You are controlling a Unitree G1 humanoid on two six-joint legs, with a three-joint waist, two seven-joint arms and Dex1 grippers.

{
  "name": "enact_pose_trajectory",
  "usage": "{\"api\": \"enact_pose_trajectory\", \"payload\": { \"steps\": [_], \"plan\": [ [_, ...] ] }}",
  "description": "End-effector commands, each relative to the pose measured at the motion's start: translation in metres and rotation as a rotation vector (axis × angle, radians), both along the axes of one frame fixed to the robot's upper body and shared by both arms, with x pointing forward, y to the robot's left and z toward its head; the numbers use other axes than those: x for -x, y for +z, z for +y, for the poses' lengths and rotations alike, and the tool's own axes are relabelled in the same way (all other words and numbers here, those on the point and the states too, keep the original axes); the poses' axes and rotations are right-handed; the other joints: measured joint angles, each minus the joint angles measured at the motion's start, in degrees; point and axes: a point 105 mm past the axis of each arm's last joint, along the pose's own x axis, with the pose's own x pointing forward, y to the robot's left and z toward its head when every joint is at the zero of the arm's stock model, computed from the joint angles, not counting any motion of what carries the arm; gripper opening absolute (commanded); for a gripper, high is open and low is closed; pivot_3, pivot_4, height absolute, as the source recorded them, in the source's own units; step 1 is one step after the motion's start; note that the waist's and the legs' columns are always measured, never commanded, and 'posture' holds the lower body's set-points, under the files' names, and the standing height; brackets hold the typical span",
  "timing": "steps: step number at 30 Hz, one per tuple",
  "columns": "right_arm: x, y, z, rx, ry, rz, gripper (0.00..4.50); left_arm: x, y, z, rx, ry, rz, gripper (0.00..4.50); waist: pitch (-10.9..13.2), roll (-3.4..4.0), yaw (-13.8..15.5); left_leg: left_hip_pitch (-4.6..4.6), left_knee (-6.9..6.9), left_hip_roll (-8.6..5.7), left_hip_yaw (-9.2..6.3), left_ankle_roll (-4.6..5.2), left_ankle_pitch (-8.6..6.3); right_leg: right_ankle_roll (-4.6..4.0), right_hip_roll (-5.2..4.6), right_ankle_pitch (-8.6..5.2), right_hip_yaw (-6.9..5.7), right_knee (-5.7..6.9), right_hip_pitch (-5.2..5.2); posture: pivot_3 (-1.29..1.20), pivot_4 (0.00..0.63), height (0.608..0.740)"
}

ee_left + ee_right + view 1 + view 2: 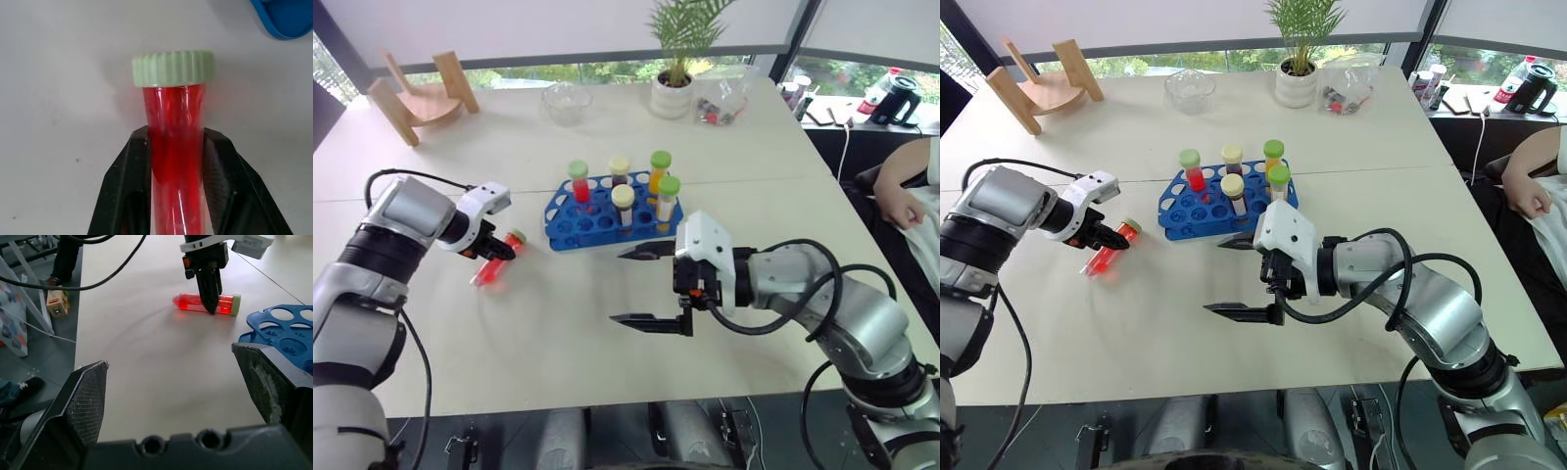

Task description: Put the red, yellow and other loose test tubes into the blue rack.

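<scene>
Head views: left tool (499, 252) pinching the red tube (495, 264), which lies on the worktop (558, 333) left of the blue rack (607, 217), near it but apart. Grip sits toward the capped end, so likely to swing or slip on lifting, with the long tail hanging free. Right tool (651, 286) spread wide and empty, just near of the rack (close enough to knock it on a careless sweep). Rack already carrying five upright tubes: red, dark with cream cap, orange, and two pale-capped ones in front; several holes free.

Left wrist view: black fingers (128, 186) pressed on both sides of the red tube's body, below the green cap (172, 67); smooth round plastic, so prone to rolling out.

Right wrist view: spread fingers (85, 401) framing bare worktop, rack corner (274, 325) at right, red tube beyond.
</scene>
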Motion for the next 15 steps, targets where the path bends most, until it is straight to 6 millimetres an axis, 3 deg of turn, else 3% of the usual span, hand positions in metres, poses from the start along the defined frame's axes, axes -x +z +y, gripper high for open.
{"api": "enact_pose_trajectory", "payload": {
  "steps": [1,4,5,8,11,15],
  "plan": [
    [0.001,0.006,-0.006,-0.019,-0.015,-0.037,4.5,-0.009,0.013,-0.006,0.086,-0.034,-0.119,0.83,0.0,0.01,0.06,0.0,0.0,0.0,0.0,0.0,0.0,0.0,-0.01,0.0,0.0,0.0,0.0,0.0,0.15,0.74],
    [-0.003,0.005,-0.015,-0.027,-0.059,-0.037,4.5,-0.029,0.062,0.002,0.236,-0.093,-0.533,0.83,0.0,0.0,0.77,-0.01,0.03,0.0,0.0,-0.01,0.01,0.0,-0.05,0.0,-0.01,0.02,0.0,0.0,0.15,0.74],
    [-0.005,0.006,-0.018,-0.03,-0.08,-0.039,4.5,-0.026,0.081,0.0,0.338,-0.133,-0.666,0.83,0.03,-0.03,1.19,-0.02,0.06,0.02,-0.01,-0.03,0.02,0.0,-0.07,0.01,-0.02,0.02,0.0,0.0,0.15,0.74],
    [-0.016,0.004,-0.031,-0.053,-0.146,-0.013,4.5,-0.008,0.119,-0.013,0.718,-0.138,-0.839,0.83,0.02,-0.06,1.63,-0.05,0.1,0.04,0.05,-0.06,0.03,-0.01,-0.12,0.03,-0.02,-0.02,0.0,0.0,0.15,0.74],
    [-0.028,-0.004,-0.049,-0.036,-0.208,0.019,4.5,-0.006,0.125,-0.037,0.784,-0.135,-0.948,0.83,-0.01,-0.09,2.7,-0.05,0.15,-0.03,0.03,-0.06,0.03,0.02,-0.19,0.03,-0.08,-0.08,0.13,0.0,0.15,0.74],
    [-0.043,-0.008,-0.064,0.003,-0.267,0.021,4.5,0.001,0.114,-0.082,0.848,-0.182,-1.05,0.83,-0.01,-0.08,2.63,0.04,0.16,-0.16,0.1,-0.06,0.03,0.13,-0.27,0.09,0.04,-0.09,0.21,0.0,0.15,0.74]
  ]
}}
